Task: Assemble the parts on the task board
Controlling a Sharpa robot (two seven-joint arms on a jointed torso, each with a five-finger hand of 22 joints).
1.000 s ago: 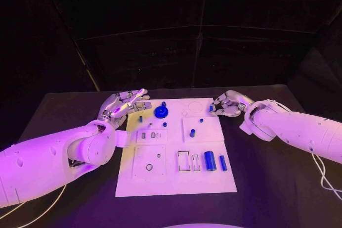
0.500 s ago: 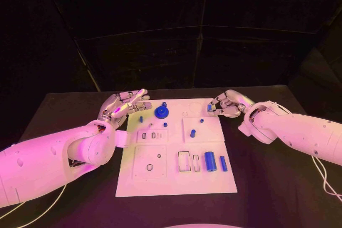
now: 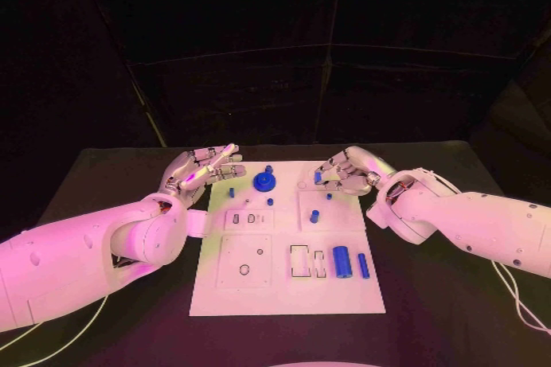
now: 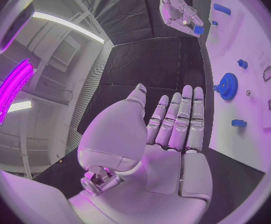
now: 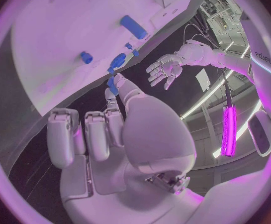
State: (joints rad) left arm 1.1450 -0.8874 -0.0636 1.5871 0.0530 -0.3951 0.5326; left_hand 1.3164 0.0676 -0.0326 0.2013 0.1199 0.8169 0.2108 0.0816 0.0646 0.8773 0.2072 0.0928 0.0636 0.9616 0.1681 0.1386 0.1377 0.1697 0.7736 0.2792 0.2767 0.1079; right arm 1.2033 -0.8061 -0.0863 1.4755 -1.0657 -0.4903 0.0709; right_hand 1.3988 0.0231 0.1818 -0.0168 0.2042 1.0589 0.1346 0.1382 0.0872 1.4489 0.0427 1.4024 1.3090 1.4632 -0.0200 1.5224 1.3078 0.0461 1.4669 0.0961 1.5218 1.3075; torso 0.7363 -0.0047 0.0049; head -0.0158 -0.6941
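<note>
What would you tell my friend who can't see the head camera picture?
The robot's right hand pinches a small blue part over the far end of a white task board on a black table. Its left hand hovers open beside a blue gear.

The gear [image 3: 264, 180] sits on the task board [image 3: 287, 295], between both robot hands.

small blue part [image 3: 318, 177] in right hand [image 3: 348, 173] mostly hidden by fingers, shape unclear

The left hand [image 3: 202, 169] hovers empty with fingers [image 4: 184, 115] straight, while the right hand [image 3: 347, 173] pinches something small.
</note>
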